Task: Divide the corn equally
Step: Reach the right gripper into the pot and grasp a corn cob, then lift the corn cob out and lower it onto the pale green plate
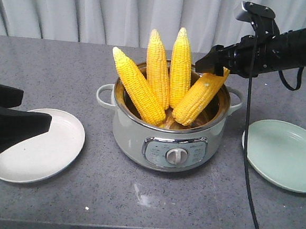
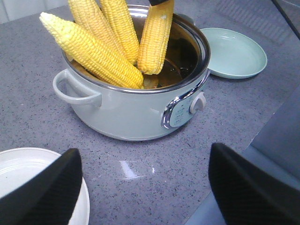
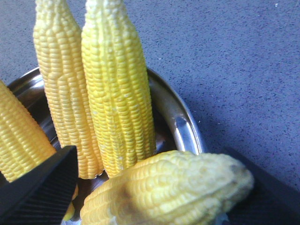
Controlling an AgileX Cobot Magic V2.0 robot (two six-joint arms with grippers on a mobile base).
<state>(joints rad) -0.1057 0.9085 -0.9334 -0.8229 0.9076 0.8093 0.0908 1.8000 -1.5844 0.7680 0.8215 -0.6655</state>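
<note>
Front: four corn cobs (image 1: 158,75) stand leaning in pot (image 1: 135,139); right gripper (image 1: 216,66) at tip of rightmost cob (image 1: 199,99).
Left wrist: left gripper (image 2: 144,154) wide, empty, over table (image 2: 28,117).
Right wrist: fingers (image 3: 37,187) straddle cob tip; cannot tell if clamped.

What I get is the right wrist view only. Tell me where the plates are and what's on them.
Observer: A white plate sits left of the pot, with nothing on it.
Operator: Now the other one.
Observer: A pale green plate lies to the pot's right, also bare.
Operator: Report the left end effector.
Observer: The left end effector hangs open by the white plate's edge, holding nothing.
</note>
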